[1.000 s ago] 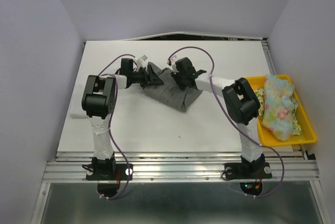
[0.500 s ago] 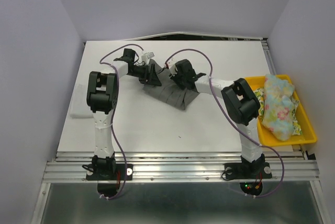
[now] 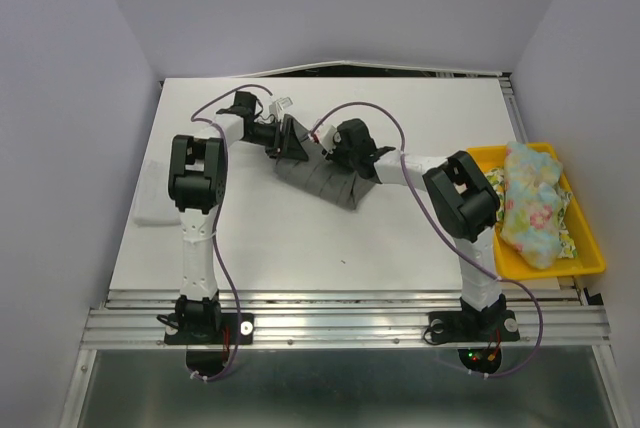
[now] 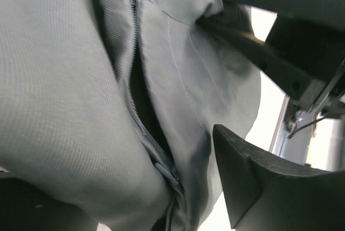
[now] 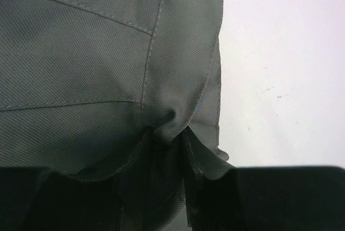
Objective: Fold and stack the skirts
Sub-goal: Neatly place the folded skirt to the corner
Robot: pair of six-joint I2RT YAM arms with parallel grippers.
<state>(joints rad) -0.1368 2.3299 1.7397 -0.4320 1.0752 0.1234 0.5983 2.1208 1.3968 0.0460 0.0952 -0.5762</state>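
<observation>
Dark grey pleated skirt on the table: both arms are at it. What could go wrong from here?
1. The right gripper pinches only a small bunch of the dark grey pleated cloth skirt; a pull might slip it free.
2. The left gripper has wide jaws around loose cloth near the open zipper; it might snag.
3. Both grippers sit close and could collide.
</observation>
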